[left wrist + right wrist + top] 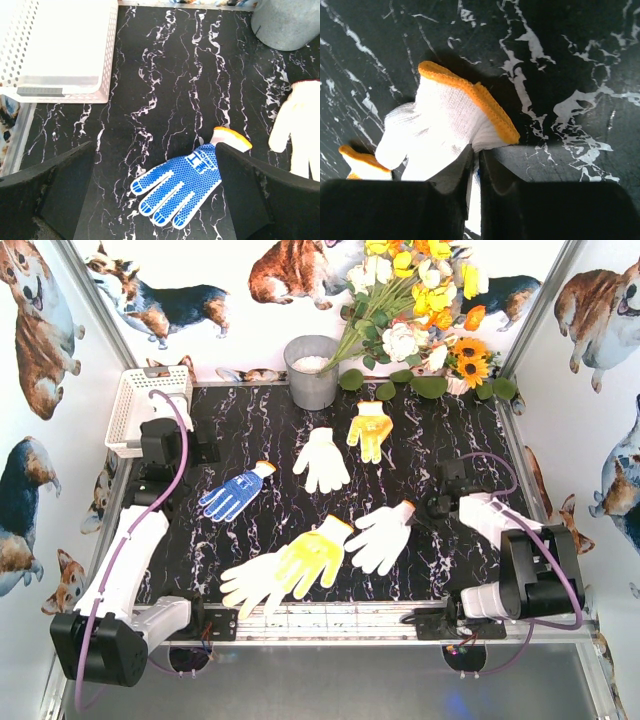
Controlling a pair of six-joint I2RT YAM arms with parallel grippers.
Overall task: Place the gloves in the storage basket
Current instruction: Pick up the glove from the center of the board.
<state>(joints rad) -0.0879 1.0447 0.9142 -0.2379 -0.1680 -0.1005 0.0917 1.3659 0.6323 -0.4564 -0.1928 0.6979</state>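
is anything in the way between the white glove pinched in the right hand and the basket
Yes: the left arm stands right in front of the storage basket, close to the straight line from the white glove in the right hand. The blue glove lies flat on the table near that line, likely low enough to pass over.

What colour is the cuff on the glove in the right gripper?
Glove cuff: orange; right wrist view.

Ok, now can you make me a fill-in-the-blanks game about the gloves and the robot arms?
1. The glove nearest the open left gripper is ___.
2. The right gripper pinches a white glove with an ___ cuff.
3. The storage basket sits at the table's back ___ corner.
Missing words: blue; orange; left.
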